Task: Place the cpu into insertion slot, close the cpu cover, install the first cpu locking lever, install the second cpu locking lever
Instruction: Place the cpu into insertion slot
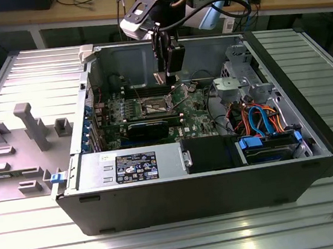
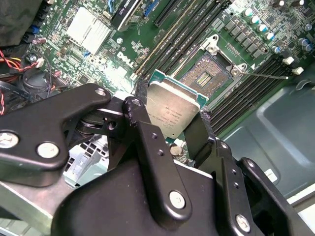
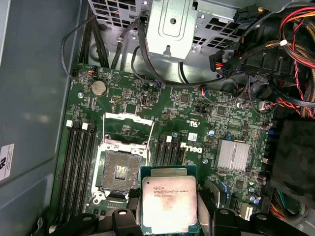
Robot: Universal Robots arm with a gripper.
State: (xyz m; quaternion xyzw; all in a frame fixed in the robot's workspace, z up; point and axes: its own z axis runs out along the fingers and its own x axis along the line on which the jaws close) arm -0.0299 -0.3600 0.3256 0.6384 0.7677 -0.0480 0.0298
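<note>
Above the green board [image 3: 197,113], the gripper [image 3: 171,222] is pinching the cpu [image 3: 169,196] flat, hanging just short of the bare insertion slot [image 3: 119,172]

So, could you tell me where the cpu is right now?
In both wrist views the cpu sits clamped in the gripper, above the green board just beside the empty insertion slot, not in it.
</note>
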